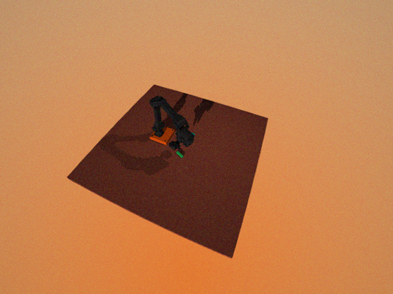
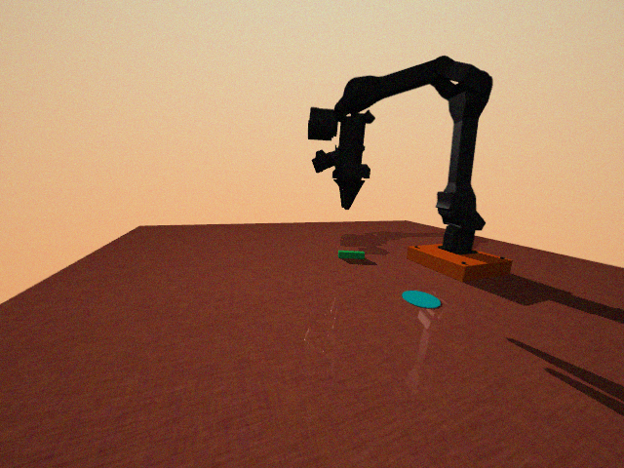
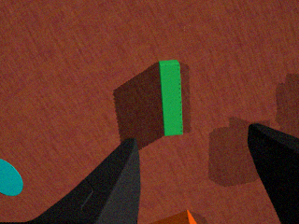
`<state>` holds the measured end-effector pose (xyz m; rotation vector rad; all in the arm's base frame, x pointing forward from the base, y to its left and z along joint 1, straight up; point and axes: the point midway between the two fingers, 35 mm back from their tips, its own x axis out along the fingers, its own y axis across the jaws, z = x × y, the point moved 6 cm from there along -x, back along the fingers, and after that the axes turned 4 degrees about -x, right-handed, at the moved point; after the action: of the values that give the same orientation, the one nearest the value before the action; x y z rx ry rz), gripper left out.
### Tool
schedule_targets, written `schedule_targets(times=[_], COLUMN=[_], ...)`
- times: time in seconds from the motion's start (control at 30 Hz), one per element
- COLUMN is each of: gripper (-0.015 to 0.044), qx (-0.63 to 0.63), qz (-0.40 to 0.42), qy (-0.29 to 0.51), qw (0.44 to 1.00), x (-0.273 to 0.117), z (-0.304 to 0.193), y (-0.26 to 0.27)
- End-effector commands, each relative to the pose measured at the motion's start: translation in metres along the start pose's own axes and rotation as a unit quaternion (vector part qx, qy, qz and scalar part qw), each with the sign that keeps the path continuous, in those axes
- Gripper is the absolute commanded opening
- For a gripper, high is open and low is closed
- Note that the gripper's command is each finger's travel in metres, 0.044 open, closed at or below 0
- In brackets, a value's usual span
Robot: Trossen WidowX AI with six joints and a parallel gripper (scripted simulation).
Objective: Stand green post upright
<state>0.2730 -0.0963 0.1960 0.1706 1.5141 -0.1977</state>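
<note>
The green post [image 1: 179, 154] [image 2: 351, 254] [image 3: 172, 99] lies on its side on the dark red table top. My gripper [image 2: 346, 207] [image 3: 194, 141] is open and empty. It points down and hangs well above the table, over the area of the post. In the wrist view the post lies ahead of the fingertips, between their lines, its long side running up the picture. The cyan circle [image 2: 421, 298] [image 3: 9, 178] is flat on the table, nearer the exterior camera than the post. Only a sliver of it shows beside the arm in the top view.
The arm's orange base [image 1: 168, 134] [image 2: 438, 257] stands near both the post and the circle; its corner shows at the bottom of the wrist view. The dark red table top [image 1: 201, 199] [image 2: 201, 352] ends in straight edges. Shadows of the arm fall across it.
</note>
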Motion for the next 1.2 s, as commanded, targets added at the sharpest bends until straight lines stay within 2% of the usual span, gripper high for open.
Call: schedule_targets(times=[0.0, 0.07, 0.43, 0.53, 0.8, 1.17], gripper=[0.0233, 0.0233, 0.0233, 0.0233, 0.0023, 0.0023], qx=[0.012, 0.012, 0.012, 0.012, 0.012, 0.012], qz=[0.003, 0.003, 0.003, 0.003, 0.003, 0.003], qy=[0.010, 0.010, 0.010, 0.010, 0.010, 0.010], qw=[1.000, 1.000, 1.000, 1.000, 1.000, 1.000], x=[0.002, 0.009, 0.119, 0.120, 0.120, 0.104], z=[-0.002, -0.001, -0.004, -0.005, -0.005, -0.001], y=[-0.001, -0.001, 0.000, 0.000, 0.000, -0.001])
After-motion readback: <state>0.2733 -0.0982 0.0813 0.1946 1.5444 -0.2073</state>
